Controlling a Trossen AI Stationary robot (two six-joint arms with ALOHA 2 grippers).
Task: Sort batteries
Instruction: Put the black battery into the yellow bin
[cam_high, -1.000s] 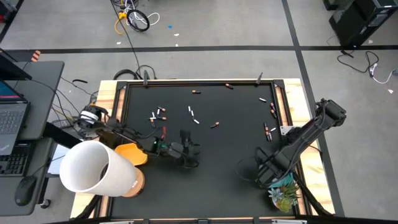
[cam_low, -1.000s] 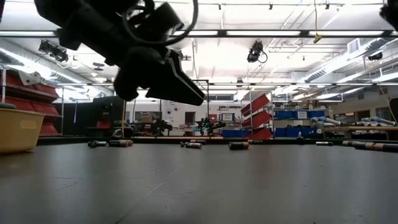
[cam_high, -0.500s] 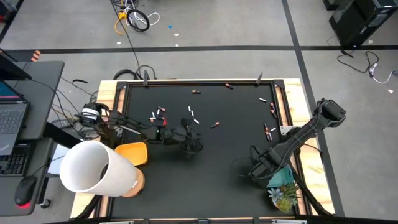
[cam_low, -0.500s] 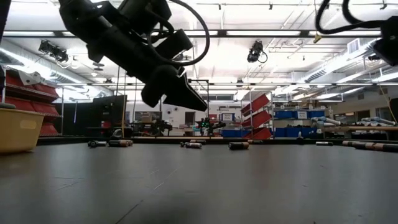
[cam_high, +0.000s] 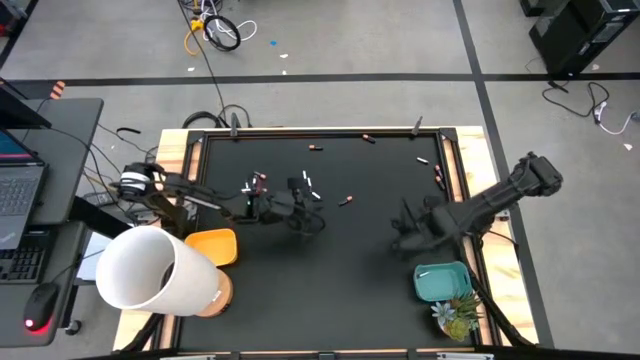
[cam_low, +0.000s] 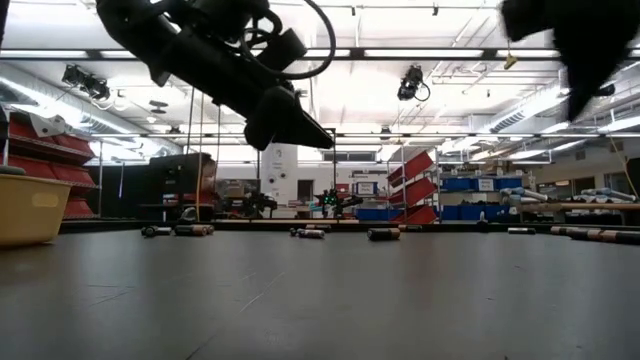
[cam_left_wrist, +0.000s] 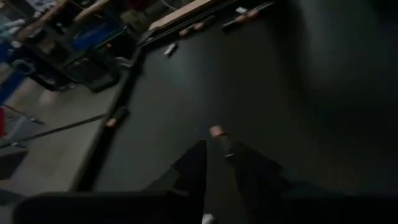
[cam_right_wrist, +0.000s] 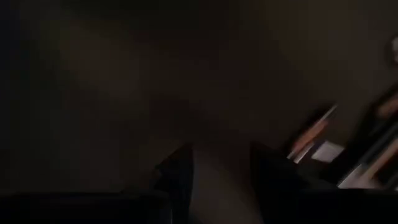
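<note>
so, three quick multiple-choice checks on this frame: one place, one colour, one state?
1. Where is the teal bin?
A. centre of the mat
B. far left corner
C. near edge on the right arm's side

2. What colour is the bin on the left arm's side?
A. orange-yellow
B. purple
C. teal

3. How is the left pincer placed?
A. resting flat on the mat
B. raised clear above the mat
C. inside a bin

Key:
1 C: the high view shows the teal bin at the table's near edge, just in front of the right arm.
2 A: the orange-yellow bin sits beside the left arm.
3 B: in the low view the left pincer hangs well above the mat.
</note>
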